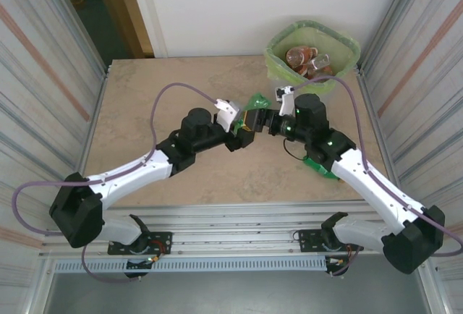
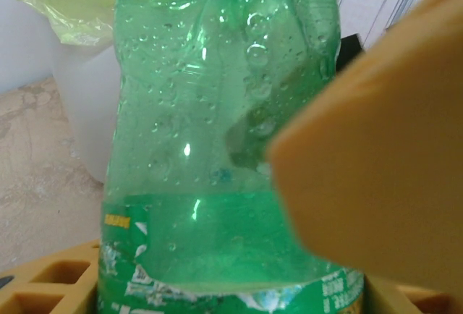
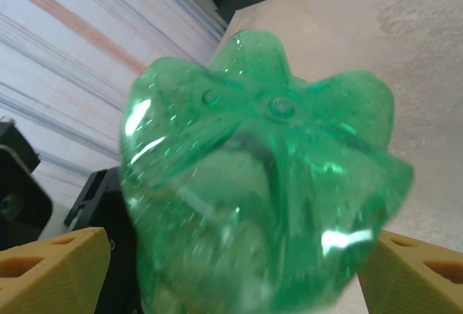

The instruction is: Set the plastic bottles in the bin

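The left gripper pinches a green bottle. In its wrist view the yellow fingers press against either side near the torn label, one low at the right of the picture and the other low at the left. The bottle runs forward out of the grip and is crumpled and beaded with droplets inside.

The right gripper faces the left one head-on, almost nose to nose above the middle of the table. The bottle's lobed base points straight back at its wrist camera. Its fingers are spread, one on each side of the base — a dark gap shows at the left finger, and I cannot tell whether the right one touches.

The bin, lined with a light green bag, stands beyond the right gripper, past its far side at the back corner of the table. Seen from the left wrist, its pale wall is ahead of the fingertips and to the left of the bottle. Brown-tinted bottles lie inside it.

Behind the right gripper, partly under its forearm, a second green bottle lies on the table — well apart from the bin.
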Robot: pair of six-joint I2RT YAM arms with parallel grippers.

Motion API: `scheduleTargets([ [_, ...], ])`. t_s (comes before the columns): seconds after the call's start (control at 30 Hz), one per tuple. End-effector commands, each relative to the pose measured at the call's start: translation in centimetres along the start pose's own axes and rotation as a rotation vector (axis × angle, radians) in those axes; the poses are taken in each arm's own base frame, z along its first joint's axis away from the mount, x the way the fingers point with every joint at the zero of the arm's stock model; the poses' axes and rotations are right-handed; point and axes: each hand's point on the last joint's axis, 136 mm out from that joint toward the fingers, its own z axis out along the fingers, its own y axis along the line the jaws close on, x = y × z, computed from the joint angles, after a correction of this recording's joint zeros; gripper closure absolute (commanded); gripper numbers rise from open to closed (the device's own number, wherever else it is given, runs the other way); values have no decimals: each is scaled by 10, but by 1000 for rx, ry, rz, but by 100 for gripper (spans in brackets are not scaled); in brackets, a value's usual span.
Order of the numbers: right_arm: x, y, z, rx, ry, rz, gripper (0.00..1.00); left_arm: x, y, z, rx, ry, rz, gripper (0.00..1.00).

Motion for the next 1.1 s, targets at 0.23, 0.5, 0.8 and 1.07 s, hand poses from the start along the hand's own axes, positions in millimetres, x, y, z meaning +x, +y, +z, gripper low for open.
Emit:
scheduleTargets([
  [0.23, -15, 21, 13, -77, -34, 24, 36, -24, -7, -14, 25, -89, 6, 71],
  [0.5, -20, 22, 7, -42, -41, -1, 62, -32, -5, -19, 6, -111, 5, 38],
  [0.8, -60, 25, -30, 93, -101, -88, 60, -52, -3, -51, -55, -190, 51, 1],
  [1.07, -126, 11, -95, 202, -256, -87, 58, -47, 11, -72, -164, -207, 92, 1],
])
